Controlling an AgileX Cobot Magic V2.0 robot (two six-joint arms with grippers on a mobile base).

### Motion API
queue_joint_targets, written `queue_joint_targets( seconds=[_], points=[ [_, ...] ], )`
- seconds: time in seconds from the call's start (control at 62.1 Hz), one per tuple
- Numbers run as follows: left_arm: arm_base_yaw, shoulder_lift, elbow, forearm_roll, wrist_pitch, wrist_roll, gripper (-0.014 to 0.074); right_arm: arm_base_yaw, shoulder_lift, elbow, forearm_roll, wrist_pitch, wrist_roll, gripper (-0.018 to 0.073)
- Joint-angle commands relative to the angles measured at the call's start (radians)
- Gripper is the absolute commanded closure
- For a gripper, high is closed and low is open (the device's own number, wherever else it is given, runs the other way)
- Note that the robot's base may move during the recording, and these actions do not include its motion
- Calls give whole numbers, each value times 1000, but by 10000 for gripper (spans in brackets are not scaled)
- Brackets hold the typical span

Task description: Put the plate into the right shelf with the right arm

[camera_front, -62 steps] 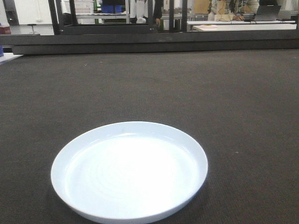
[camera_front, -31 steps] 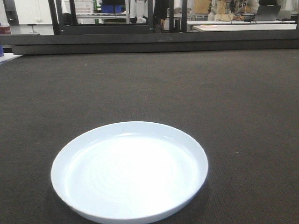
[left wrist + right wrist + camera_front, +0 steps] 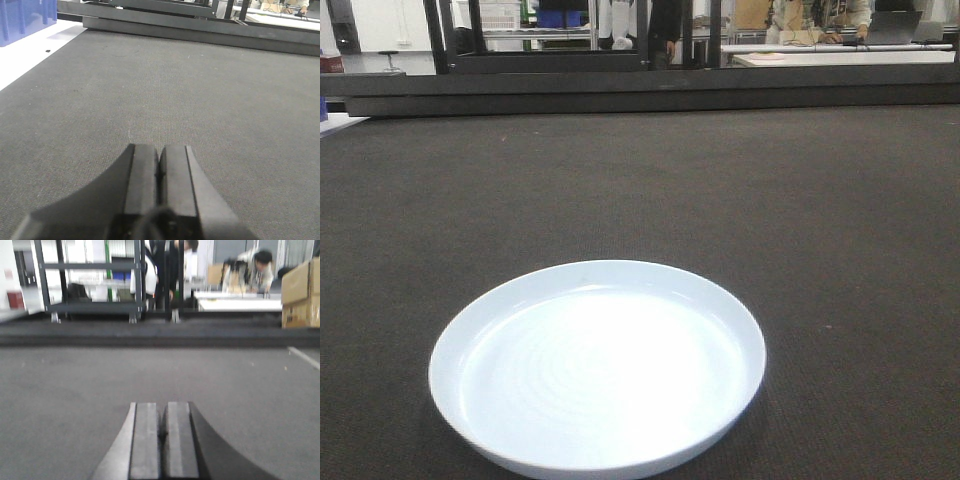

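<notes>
The plate (image 3: 597,368) lies flat, right way up, on the dark desk (image 3: 740,190) at the lower left-centre of the front view. It is empty, and nothing touches it. Lying level with its raised rim free all round, it probably has to be taken by pinching that rim, which the flat pads look suited to.

In the left wrist view the left jaws are clenched pad to pad with nothing between them. They hang low over bare carpet-like desk at the bottom centre of the frame. This reads as a parked pose, since the task belongs to the other arm.

The right jaws, at the bottom centre of the right wrist view, are likewise pressed together and empty. The plate does not appear in that view, but the right arm is already moving, rising. The jaws would need to part before any grasp.

A dark rack (image 3: 90,305) stands beyond the far desk edge at the upper left. Whether it is the target shelf cannot be told.

Compared with the earlier front frames, the plate sits in the same spot. Only the people (image 3: 665,20) behind the desk, along the top edge, have shifted a little.
</notes>
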Motion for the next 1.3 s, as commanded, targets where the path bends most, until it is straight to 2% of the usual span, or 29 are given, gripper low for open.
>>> queue_joint_targets(
  seconds=[0.0, 0.274, 0.435, 0.531, 0.725, 0.789, 0.87, 0.934, 1.014, 1.127, 1.176, 1.224, 1.288],
  points=[
    [-2, -10, 10, -8, -90, -7, 724, -5, 90, -96, 0, 6, -5, 508],
    [-2, -10, 10, -8, -90, -7, 724, -4, 473, -301, 68, 314, -4, 508],
    [-2, -10, 10, -8, -90, -7, 724, 8, 695, -381, 49, 376, -3, 508],
    [-2, -10, 10, -8, -90, -7, 724, 75, 792, -412, 21, 404, -3, 508],
    [-2, -10, 10, -8, -90, -7, 724, 287, 955, -467, -6, 455, 10, 508],
    [-2, -10, 10, -8, -90, -7, 724, 341, 1010, -490, -6, 481, 82, 504],
    [-2, -10, 10, -8, -90, -7, 724, 401, 1087, -529, -22, 535, 244, 502],
    [-2, -10, 10, -8, -90, -7, 724, 449, 1147, -563, -51, 582, 325, 497],
    [-2, -10, 10, -8, -90, -7, 724, 491, 1200, -610, -70, 625, 381, 420],
    [-2, -10, 10, -8, -90, -7, 724, 544, 1272, -686, -68, 663, 464, 165],
    [-2, -10, 10, -8, -90, -7, 724, 559, 1294, -710, -68, 673, 496, 81],
    [-2, -10, 10, -8, -90, -7, 724, 572, 1316, -737, -68, 684, 528, 46],
    [-2, -10, 10, -8, -90, -7, 724, 595, 1358, -772, -68, 695, 577, 43]
  ],
)
